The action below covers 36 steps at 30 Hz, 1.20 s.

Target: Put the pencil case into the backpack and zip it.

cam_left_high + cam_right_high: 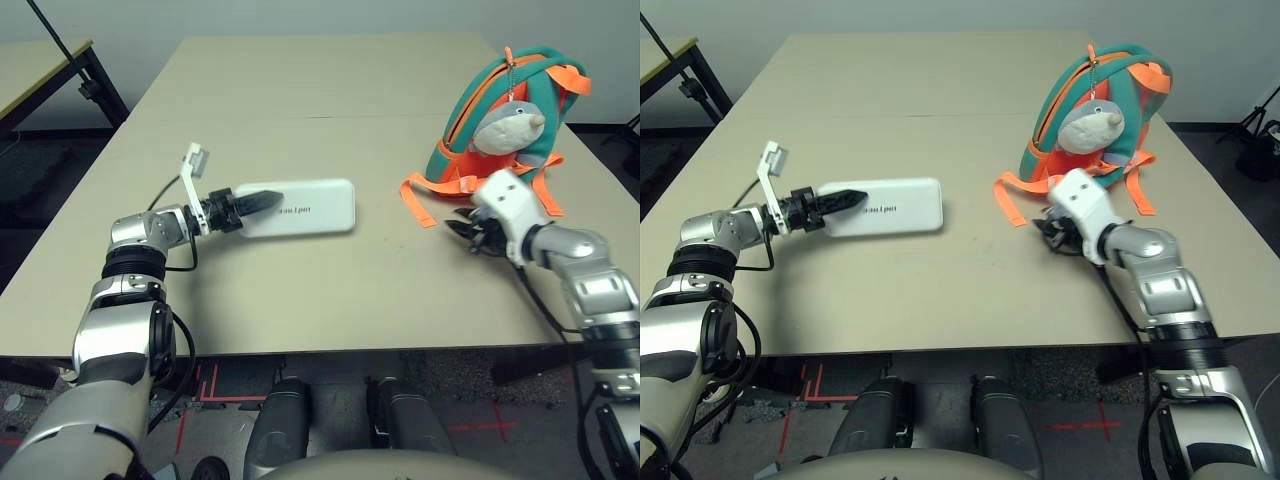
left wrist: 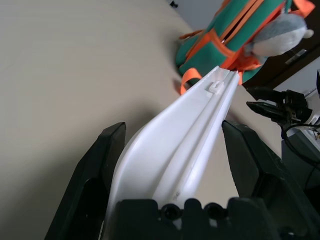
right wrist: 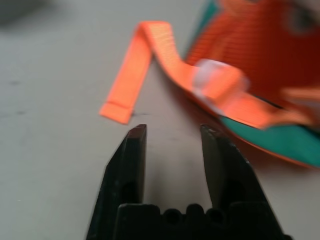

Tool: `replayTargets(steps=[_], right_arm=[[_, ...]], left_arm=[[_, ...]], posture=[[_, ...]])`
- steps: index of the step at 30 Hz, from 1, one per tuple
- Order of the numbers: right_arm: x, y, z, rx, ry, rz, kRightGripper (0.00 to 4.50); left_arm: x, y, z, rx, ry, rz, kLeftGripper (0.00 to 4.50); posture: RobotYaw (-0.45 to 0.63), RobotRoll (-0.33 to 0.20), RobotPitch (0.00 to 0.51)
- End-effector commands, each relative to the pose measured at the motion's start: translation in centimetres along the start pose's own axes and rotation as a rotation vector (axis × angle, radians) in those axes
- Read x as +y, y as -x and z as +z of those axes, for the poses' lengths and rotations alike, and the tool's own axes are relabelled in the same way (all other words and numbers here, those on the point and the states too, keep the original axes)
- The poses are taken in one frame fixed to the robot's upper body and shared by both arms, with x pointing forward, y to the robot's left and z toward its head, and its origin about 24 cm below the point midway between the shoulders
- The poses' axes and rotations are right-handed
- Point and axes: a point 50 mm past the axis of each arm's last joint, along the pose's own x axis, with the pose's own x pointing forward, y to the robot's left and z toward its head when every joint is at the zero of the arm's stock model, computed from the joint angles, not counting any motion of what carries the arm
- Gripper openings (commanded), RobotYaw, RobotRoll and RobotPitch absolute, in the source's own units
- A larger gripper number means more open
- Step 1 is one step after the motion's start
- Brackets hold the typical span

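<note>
Above desk left-centre, case (image 1: 300, 208) is held up, left end effector (image 1: 262, 201) straddling its left end, fingers clamped on it. Backpack (image 1: 500, 110) upright far right; right end effector (image 3: 170, 131) parted, empty, just beside strap (image 3: 137, 70). Step: carrying case. Next: keep hold, carry right to backpack opening.

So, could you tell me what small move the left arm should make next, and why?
Probably keep the left gripper closed on the pencil case and move it toward the backpack. Its jaws are closed on the case's near end, which is up off the table, so the case is already held. The backpack stands apart, over by the right gripper.
</note>
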Motion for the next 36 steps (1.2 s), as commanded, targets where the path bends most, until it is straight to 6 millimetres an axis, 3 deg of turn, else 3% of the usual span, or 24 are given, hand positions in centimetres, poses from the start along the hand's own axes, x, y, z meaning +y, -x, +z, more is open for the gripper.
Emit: replayTargets(steps=[1,3,9,17,20,27,36], right_arm=[[-2.4,2.4,0.5,-0.038,-0.091,-0.139,3.76],[-3.6,3.5,0.7,-0.06,-0.128,-0.207,4.45],[-5.6,4.4,0.6,-0.117,-0.24,-0.339,4.5],[-5.7,0.7,0.8,-0.174,-0.347,-0.317,4.5],[-5.9,-0.6,1.1,-0.163,-0.314,-0.314,4.5],[-6.5,-1.4,2.2,-0.182,-0.294,-0.246,4.5],[-7.7,-4.2,0.5,-0.125,-0.418,-0.274,4.5]], left_arm=[[-0.8,-0.6,1.1,-0.065,-0.041,-0.03,3.45],[-1.0,-0.9,1.4,-0.091,-0.061,-0.034,3.45],[-1.7,-1.4,2.2,-0.171,-0.126,-0.059,3.45],[-1.9,-1.7,2.7,-0.228,-0.151,-0.054,3.45],[-2.0,-1.6,2.8,-0.237,-0.155,-0.053,3.45],[-2.0,-0.6,3.1,-0.256,-0.164,-0.034,3.45],[-2.3,-0.9,2.8,-0.254,-0.15,-0.046,3.45]], posture=[[0.05,0.0,0.083],[0.05,0.0,0.084],[0.05,0.0,0.078],[0.07,0.0,0.059],[0.1,0.0,0.054],[0.12,0.0,0.052],[0.12,0.0,0.046]])
